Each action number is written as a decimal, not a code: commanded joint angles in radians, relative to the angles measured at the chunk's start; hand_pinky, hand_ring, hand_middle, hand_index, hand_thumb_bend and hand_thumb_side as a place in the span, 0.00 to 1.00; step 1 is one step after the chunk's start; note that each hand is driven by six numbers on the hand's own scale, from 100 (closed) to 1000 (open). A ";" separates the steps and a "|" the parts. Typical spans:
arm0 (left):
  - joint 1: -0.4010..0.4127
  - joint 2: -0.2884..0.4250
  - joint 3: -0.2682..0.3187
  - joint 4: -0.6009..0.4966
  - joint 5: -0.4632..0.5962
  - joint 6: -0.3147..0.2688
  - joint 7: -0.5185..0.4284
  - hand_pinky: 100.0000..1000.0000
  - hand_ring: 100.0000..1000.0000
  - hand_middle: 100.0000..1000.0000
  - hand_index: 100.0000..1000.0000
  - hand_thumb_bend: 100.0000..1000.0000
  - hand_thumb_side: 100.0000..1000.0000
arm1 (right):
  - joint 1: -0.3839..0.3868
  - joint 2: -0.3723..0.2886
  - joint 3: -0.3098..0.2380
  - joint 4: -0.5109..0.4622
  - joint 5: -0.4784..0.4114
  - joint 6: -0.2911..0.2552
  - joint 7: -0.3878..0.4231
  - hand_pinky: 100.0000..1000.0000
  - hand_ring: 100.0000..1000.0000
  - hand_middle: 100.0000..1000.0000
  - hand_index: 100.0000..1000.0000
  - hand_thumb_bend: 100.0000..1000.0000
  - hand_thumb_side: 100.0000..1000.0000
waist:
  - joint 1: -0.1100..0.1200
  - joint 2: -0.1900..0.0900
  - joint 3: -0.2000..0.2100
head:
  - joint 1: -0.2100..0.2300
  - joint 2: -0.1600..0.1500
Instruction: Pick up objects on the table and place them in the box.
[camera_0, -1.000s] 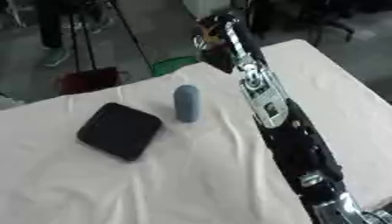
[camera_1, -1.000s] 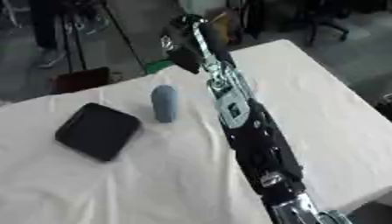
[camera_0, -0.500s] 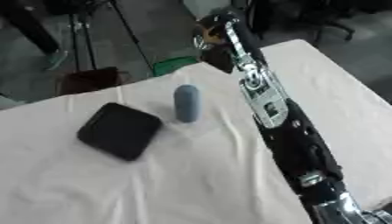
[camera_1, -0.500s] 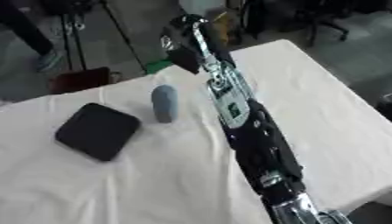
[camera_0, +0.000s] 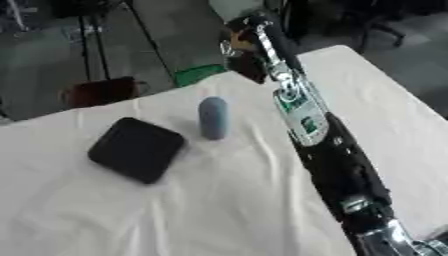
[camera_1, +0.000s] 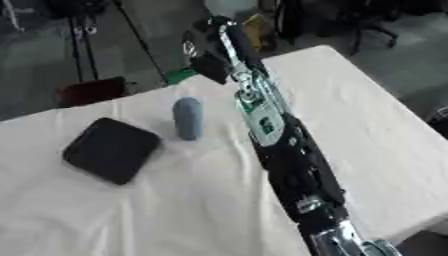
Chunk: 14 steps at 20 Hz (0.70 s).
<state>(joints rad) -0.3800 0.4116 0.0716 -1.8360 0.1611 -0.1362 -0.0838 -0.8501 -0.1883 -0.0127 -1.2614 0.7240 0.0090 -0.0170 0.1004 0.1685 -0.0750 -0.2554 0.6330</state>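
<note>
Worktop (camera_0: 219, 210): white cloth, creased.
Right hand (camera_1: 206, 47): beyond the 12 o'clock edge; grip unreadable.
Grey cylinder (camera_0: 213, 118): upright, centre.
Black pad (camera_0: 136, 149): 9 o'clock.

Pad (camera_0: 136, 149): lay on your table (camera_0: 219, 210), left.
Cylinder (camera_0: 213, 117): stood just right of pad.
Right arm (camera_0: 317, 135): stretched past cylinder's right.
</note>
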 joint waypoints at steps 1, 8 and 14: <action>-0.015 0.025 0.007 -0.011 -0.005 0.001 -0.007 0.68 0.61 0.78 0.87 0.66 0.72 | -0.052 0.011 -0.009 0.063 0.079 0.026 0.043 0.76 0.74 0.72 0.79 0.12 0.55 | -0.006 -0.015 0.003 | -0.005 -0.003; -0.013 0.022 0.003 -0.008 -0.005 0.003 -0.017 0.68 0.61 0.78 0.87 0.65 0.72 | -0.115 0.079 -0.016 0.273 0.294 0.049 0.207 0.91 0.91 0.86 0.93 0.34 0.58 | 0.000 -0.020 0.008 | -0.012 -0.002; -0.011 0.021 -0.001 -0.007 -0.003 0.002 -0.022 0.68 0.61 0.78 0.87 0.65 0.72 | -0.168 0.148 -0.016 0.422 0.633 0.063 0.385 0.98 1.00 0.97 1.00 0.48 0.56 | 0.006 -0.028 0.010 | -0.025 -0.001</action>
<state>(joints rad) -0.3801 0.4116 0.0670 -1.8354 0.1584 -0.1338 -0.1025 -0.9881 -0.0490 -0.0277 -0.8504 1.2885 0.0710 0.3402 0.1088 0.1611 -0.0671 -0.2763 0.6330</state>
